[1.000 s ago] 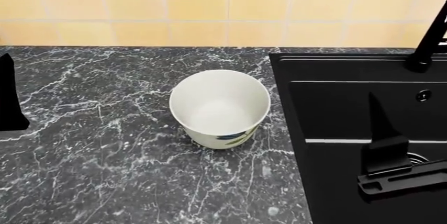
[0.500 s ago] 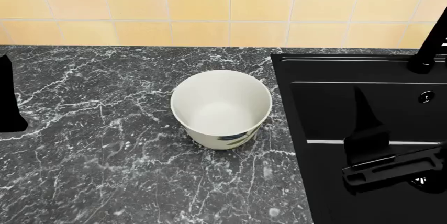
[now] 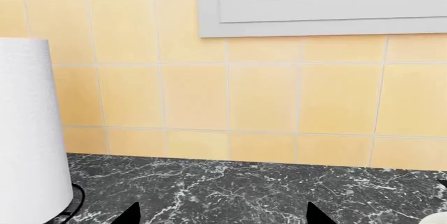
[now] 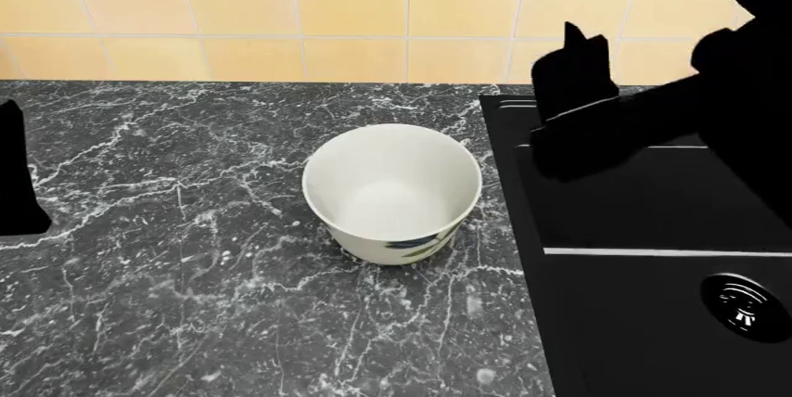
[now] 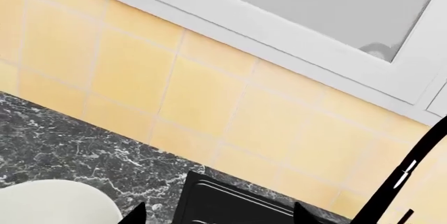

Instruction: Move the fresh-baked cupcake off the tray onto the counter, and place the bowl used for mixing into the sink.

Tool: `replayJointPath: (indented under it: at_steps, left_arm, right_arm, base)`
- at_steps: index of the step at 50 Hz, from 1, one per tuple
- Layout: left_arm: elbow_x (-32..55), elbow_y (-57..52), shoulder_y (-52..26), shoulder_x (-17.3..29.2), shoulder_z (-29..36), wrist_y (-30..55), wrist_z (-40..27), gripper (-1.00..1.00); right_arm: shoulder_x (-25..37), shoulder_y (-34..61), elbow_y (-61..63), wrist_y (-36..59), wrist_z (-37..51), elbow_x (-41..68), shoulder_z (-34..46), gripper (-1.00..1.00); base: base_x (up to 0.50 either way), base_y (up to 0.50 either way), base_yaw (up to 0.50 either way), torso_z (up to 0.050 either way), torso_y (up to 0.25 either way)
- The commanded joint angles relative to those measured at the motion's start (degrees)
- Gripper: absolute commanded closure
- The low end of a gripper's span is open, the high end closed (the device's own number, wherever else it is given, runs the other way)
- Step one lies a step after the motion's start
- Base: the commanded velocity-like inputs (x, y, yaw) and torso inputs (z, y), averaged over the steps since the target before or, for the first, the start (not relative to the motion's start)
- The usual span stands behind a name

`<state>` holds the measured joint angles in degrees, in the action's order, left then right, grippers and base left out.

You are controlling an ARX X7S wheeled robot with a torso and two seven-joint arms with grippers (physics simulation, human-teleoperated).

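Head view: no legible writing. Glossy white round bowl [image 4: 391, 191] on veined marble-look counter [image 4: 161, 258], beside matte black sink [image 4: 644, 304]. Right gripper [image 4: 581, 82] empty, fingertips apart; left gripper [image 3: 220, 214] likewise spread.

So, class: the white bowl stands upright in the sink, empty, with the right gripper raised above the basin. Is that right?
Not quite. The head view shows the bowl standing upright and empty on the counter, just beside the sink, not in it. The rest holds: the right gripper is raised above the basin.
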<state>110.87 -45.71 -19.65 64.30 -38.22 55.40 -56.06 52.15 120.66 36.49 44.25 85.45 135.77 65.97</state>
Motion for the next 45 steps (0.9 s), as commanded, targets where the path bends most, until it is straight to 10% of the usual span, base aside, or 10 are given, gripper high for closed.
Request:
replayJointPath:
  at_steps: [1,13,45]
  left_arm:
    - [-0.46,0.14,0.14,-0.36,0.06,0.12,0.3,-1.0]
    - [-0.82,0.01,0.28,-0.75,0.24,0.12,0.38,-1.0]
    - [-2.07,0.38,0.11,-1.17,1.21,-0.01,1.11,-1.0]
  right_arm:
    - [-6.18,-0.74,-8.61,-2.19,-3.35,-4.16,3.9,-1.0]
    - [-8.31,-6.27,-13.64,-16.02,-2.01,5.62,2.67,-1.0]
    - [-14.06,-2.38,-24.2,-12.07,-0.14,15.23,7.84,-1.0]
  base:
    - [0.0,0.0,0.0,0.0,0.0]
    - [0.0,0.0,0.0,0.0,0.0]
    - [0.0,0.0,0.0,0.0,0.0]
